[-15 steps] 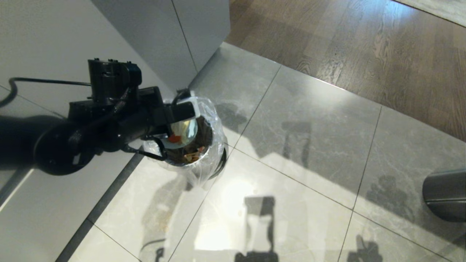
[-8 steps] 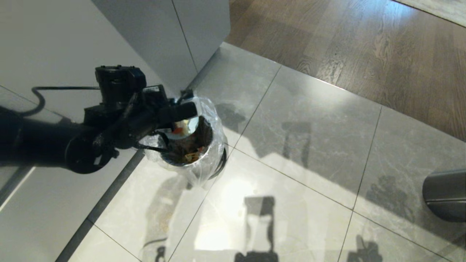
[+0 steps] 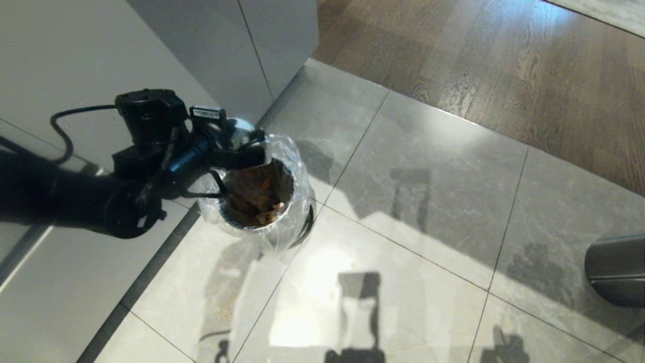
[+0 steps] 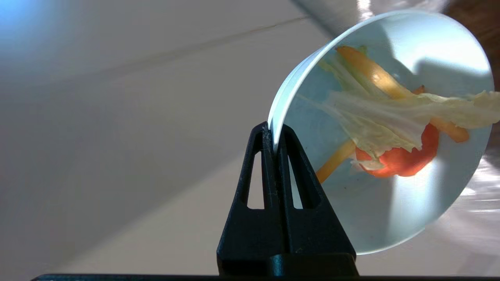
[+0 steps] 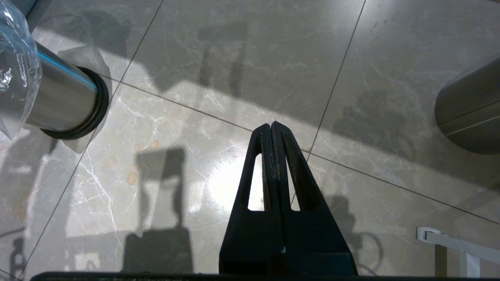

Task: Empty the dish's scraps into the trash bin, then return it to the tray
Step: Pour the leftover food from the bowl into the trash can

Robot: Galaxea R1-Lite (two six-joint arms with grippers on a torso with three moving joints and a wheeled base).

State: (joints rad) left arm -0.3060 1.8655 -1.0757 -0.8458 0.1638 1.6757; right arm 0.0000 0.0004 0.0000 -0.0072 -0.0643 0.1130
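Note:
My left gripper is shut on the rim of the dish, a small pale blue bowl held on edge and tipped steeply. Scraps, orange carrot pieces, yellow strips and a whitish leaf, still cling inside it. In the head view the left gripper holds the dish over the far rim of the trash bin, a shiny bin with a clear bag liner. Orange and pale bits lie inside the bin. My right gripper hangs shut and empty above the tiled floor. The tray is out of view.
A grey cabinet corner stands just behind the bin, which also shows in the right wrist view. A larger dark steel cylinder stands at the right edge. Wooden flooring begins beyond the tiles. A white frame part is low near the right gripper.
The left wrist has rolled and tipped the dish further over the bin. Its inside faced the head camera before; now its underside shows. The right arm has not moved.

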